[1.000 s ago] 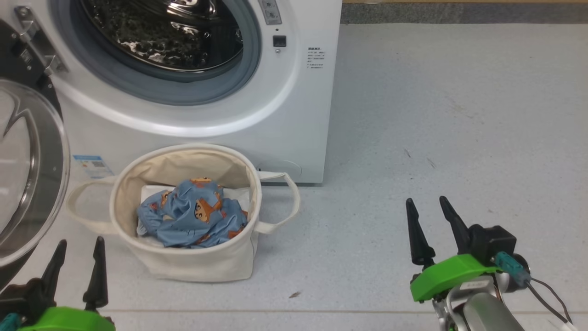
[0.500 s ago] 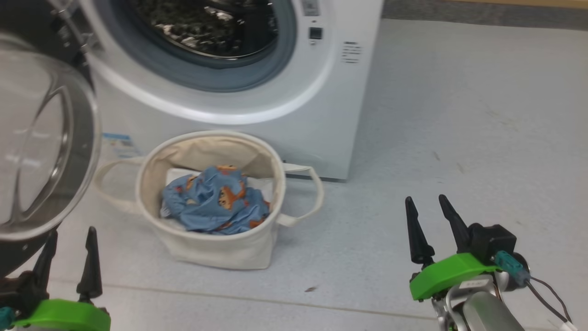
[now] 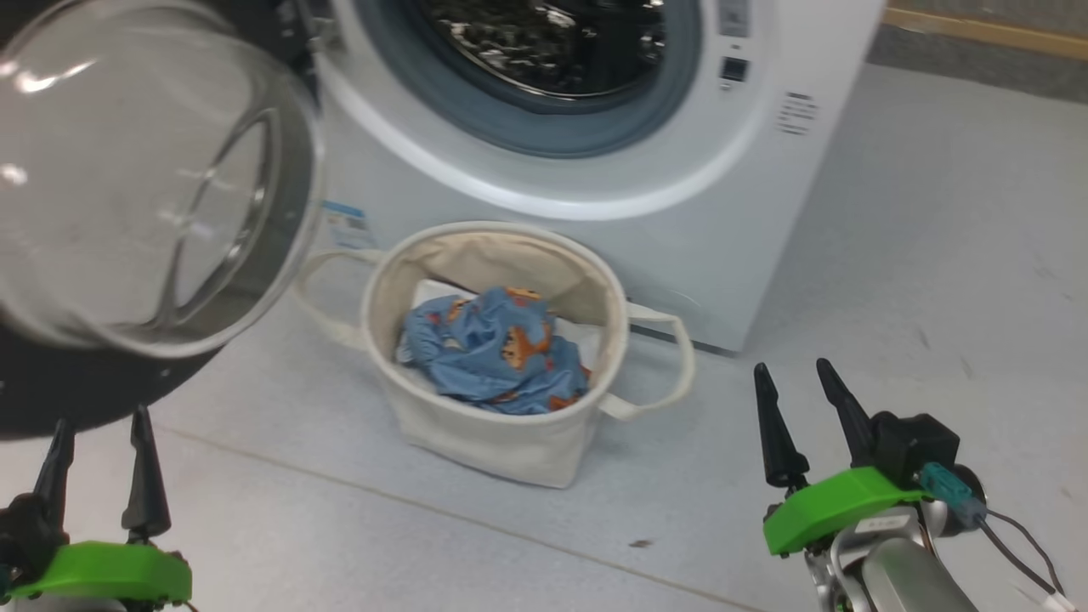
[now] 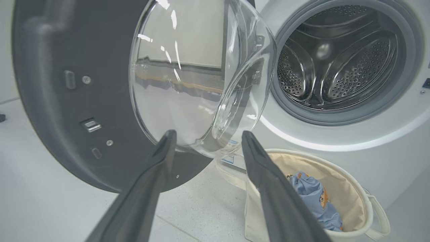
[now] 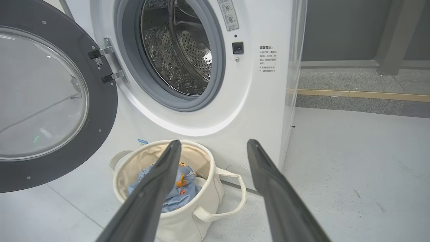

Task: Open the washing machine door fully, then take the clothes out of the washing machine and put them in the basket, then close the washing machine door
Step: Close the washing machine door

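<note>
The clothes (image 3: 497, 353) lie in the basket (image 3: 501, 459) on the floor (image 3: 935, 255), against the washing machine (image 3: 765, 212). The washing machine door (image 3: 144, 195) stands open just ahead of the left hand (image 3: 102, 416), the nearer one; it and the right hand (image 3: 790, 365) gape wide, holding nothing

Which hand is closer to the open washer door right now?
The left hand, open, sits right by the swung-out washing machine door; the right hand is off on the far side of the basket.
</note>
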You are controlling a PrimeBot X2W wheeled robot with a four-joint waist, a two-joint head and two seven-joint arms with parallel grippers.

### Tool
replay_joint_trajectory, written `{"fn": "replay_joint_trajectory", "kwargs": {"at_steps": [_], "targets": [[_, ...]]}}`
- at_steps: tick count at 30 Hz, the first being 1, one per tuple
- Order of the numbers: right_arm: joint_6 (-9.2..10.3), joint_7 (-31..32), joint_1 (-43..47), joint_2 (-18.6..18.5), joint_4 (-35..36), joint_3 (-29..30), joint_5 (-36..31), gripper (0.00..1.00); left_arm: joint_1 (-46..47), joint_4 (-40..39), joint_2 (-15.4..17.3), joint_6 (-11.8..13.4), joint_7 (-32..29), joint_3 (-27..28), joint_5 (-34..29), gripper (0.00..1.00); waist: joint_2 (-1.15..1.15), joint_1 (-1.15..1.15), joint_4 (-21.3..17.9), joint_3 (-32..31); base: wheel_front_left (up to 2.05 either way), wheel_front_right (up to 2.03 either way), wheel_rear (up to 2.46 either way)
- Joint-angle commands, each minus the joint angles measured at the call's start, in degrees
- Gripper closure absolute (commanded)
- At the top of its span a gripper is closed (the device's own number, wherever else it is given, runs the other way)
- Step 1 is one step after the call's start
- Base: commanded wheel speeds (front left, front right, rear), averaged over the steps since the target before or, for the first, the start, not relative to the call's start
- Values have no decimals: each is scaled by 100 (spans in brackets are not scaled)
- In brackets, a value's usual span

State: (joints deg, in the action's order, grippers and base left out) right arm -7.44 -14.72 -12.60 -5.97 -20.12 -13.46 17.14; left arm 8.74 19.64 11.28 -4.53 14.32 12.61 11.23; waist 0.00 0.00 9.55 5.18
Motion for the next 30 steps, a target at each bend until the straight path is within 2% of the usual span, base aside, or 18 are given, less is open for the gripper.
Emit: {"fn": "replay_joint_trajectory", "kwargs": {"at_steps": [1,14,30], "targets": [[-5,-28,-178,-31,156,-121,-26,0,217,-178,114,33,68,252,-51,0,0,0,228,-74,0,0,0],[-5,-28,-88,-99,130,-167,18,0,272,-77,-61,-51,68,283,-144,0,0,0,1286,-304,0,0,0],[-5,-28,-73,-65,79,-305,52,0,260,-3,-126,-98,68,427,-148,0,0,0,1587,-363,0,0,0]]}}
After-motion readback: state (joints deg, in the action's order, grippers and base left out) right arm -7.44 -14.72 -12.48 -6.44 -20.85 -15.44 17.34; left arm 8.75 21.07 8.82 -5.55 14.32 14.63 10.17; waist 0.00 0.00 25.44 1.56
